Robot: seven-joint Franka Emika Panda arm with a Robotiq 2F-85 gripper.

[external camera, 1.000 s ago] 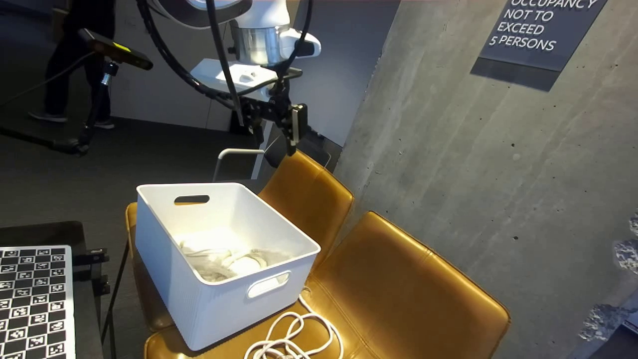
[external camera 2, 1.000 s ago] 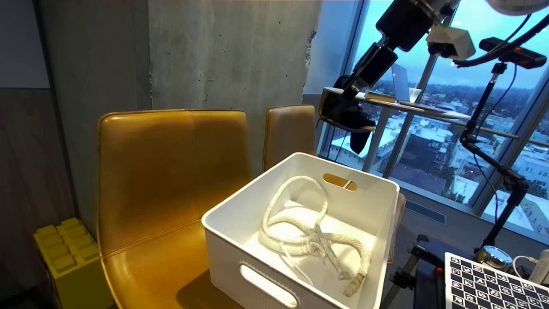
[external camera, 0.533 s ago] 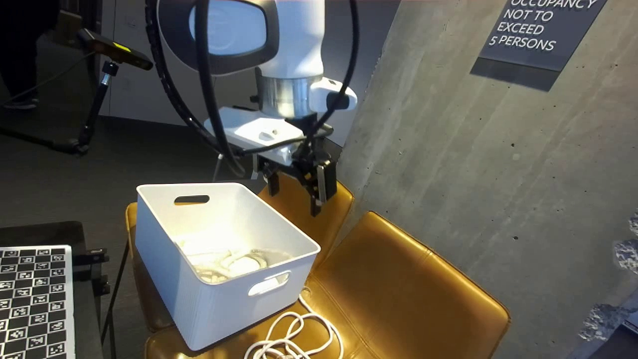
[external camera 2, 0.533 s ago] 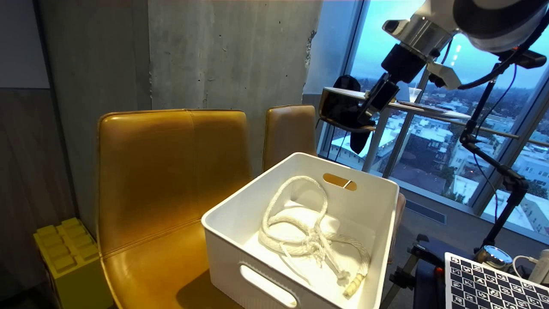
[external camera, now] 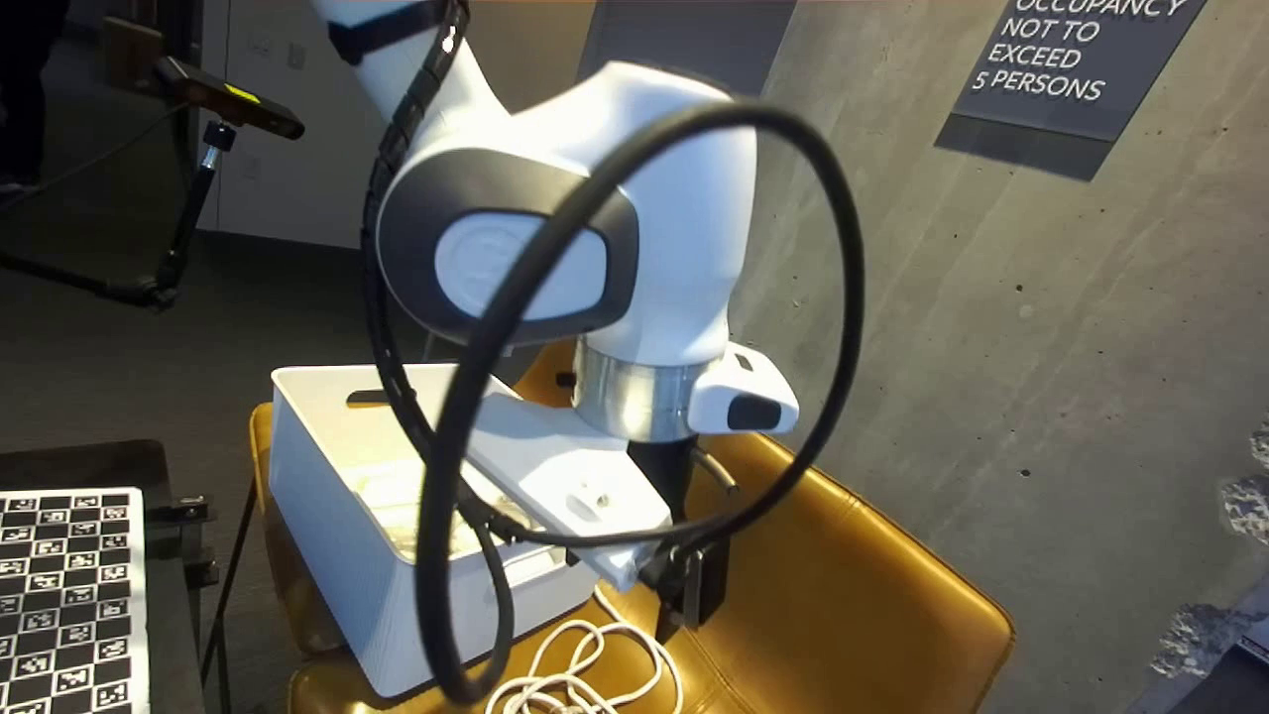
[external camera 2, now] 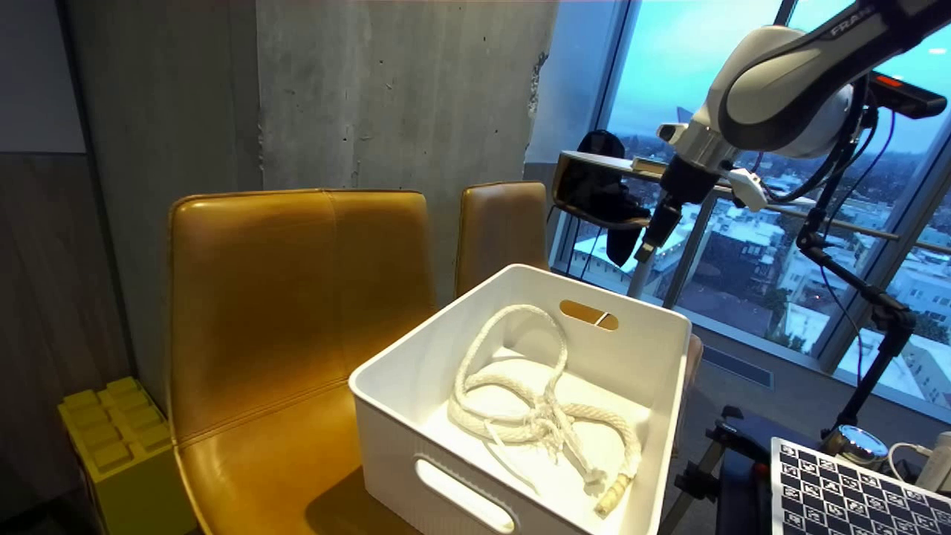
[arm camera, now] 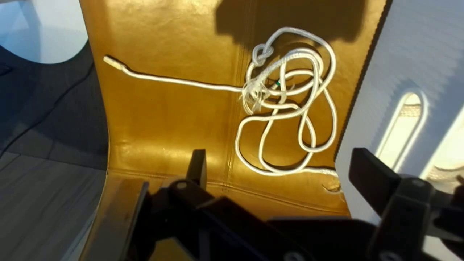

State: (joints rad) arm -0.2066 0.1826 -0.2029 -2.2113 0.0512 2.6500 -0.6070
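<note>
My gripper (arm camera: 279, 156) is open, with its fingers wide apart and nothing between them. It hangs above a tan leather chair (arm camera: 159, 127) in the wrist view. A thin white rope (arm camera: 203, 85) lies in loops on the seat, with a knot and a frayed end; one end stretches out straight. The rope also shows in an exterior view (external camera: 570, 680). A white box (arm camera: 384, 72) stands beside the rope, near one finger. A thicker white rope (external camera 2: 513, 431) lies inside the box. The gripper appears beyond the box's far end in an exterior view (external camera 2: 646, 249).
A patterned marker board (external camera: 69, 605) lies beside the box. A camera on a jointed stand (external camera: 228, 99) is at the back. The arm's loose black cable loop (external camera: 851, 258) hangs near the box. A concrete wall (external camera: 942, 297) rises behind the chairs. A yellow block (external camera 2: 126, 453) stands on the floor.
The arm has come down and closer, from above the far chair to over the chair beside the box. Box and ropes have not moved. The person at the back has moved mostly out of view.
</note>
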